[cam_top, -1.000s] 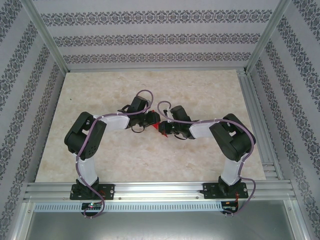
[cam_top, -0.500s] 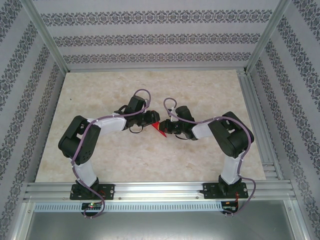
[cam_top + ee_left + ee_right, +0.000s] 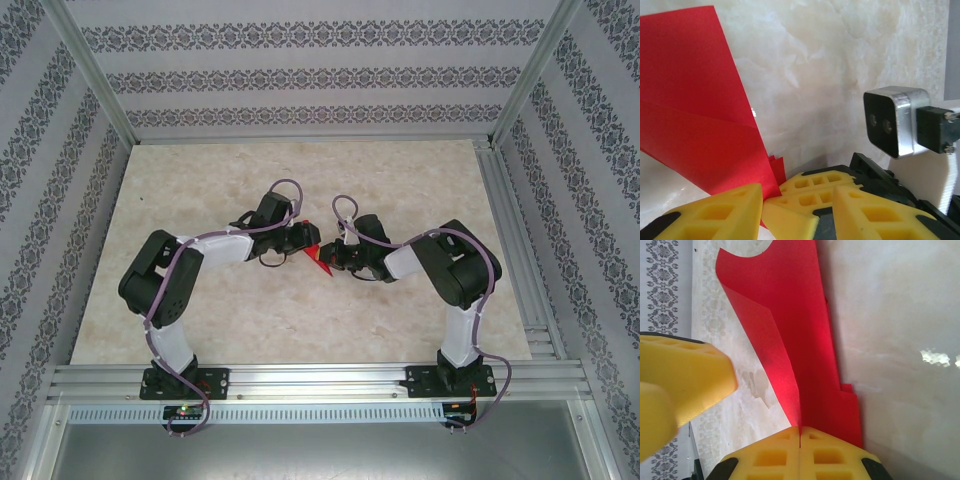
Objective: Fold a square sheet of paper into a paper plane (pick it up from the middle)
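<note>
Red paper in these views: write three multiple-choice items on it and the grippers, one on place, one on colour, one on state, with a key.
1. Where is the red paper?
A. Flat at the far-left corner
B. Between the tips of the left gripper and the right gripper
C. Down at the near edge

2. What colour are the right gripper's fingers?
A. Blue
B. White
C. Yellow

3. How does the right gripper stand?
A. Shut on the red paper
B. Wide open with nothing in it
C. Shut on a pen

Key:
1 B: the top view shows the red between the two meeting tips.
2 C: the right wrist view shows yellow pads.
3 A: in the right wrist view the pads meet with the folded sheet rising from between them.
</note>
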